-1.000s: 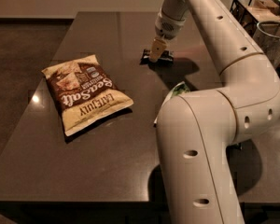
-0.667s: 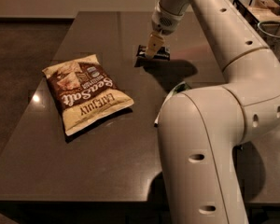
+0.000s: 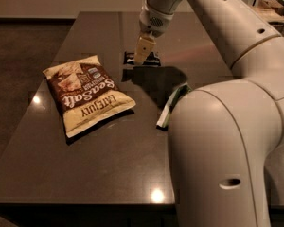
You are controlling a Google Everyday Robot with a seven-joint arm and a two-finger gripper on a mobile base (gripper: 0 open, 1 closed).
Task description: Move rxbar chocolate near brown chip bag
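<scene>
The rxbar chocolate, a small flat black wrapper with a white strip, is at the middle of the dark table, low over or on its surface. My gripper comes down from above and its tan fingers are closed on the bar, hiding its middle. The brown chip bag, brown above and cream below with "Sea Salt" lettering, lies flat to the left and nearer the front, a short gap from the bar.
My white arm fills the right half of the view and hides that side of the table. A green chip bag's edge shows beside the arm. Boxes stand at the far right back.
My gripper has moved left across the table with the rxbar chocolate in it, closer to the brown chip bag. The brown chip bag has not moved.
</scene>
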